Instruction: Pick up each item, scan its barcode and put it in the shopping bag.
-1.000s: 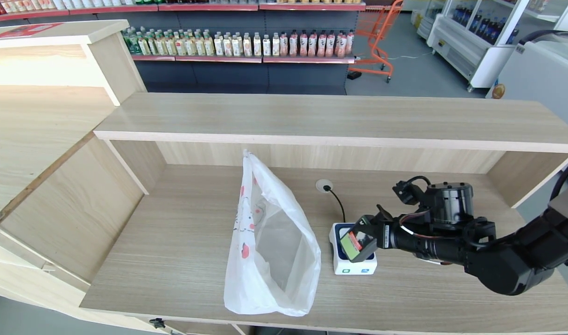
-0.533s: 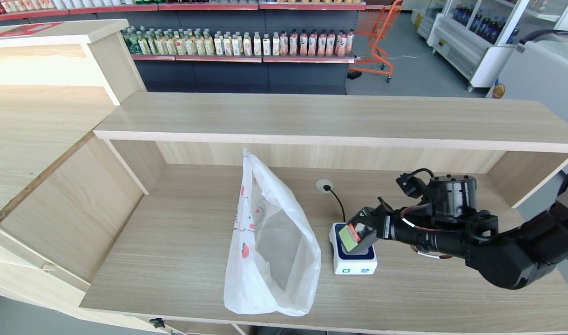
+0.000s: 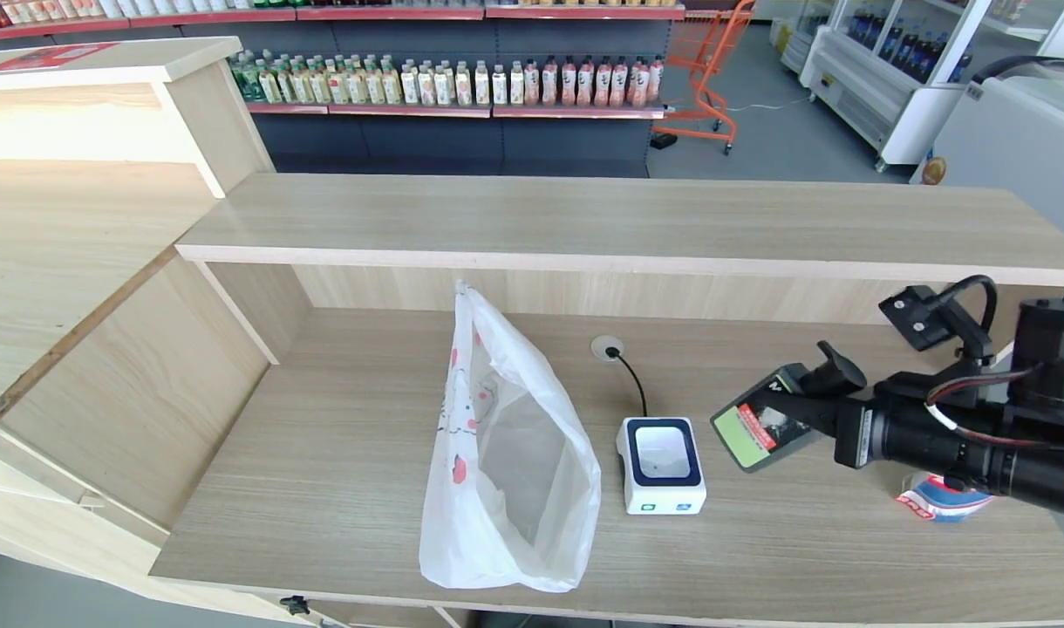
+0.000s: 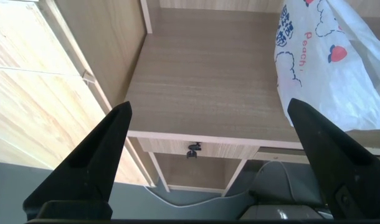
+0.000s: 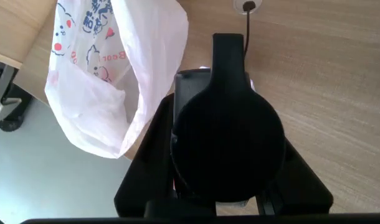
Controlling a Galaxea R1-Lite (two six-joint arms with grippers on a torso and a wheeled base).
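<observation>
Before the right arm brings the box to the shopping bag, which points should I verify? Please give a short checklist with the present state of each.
1. Grip: the right gripper is shut on the box: ok.
2. Bag: the shopping bag stands with its mouth open: ok.
3. Way: the scanner stands between box and bag; carrying over it looks possible: ok.
4. Other arm: the left gripper is open, empty and apart from the bag: ok.
5. Barcode already read: cannot tell.
</observation>
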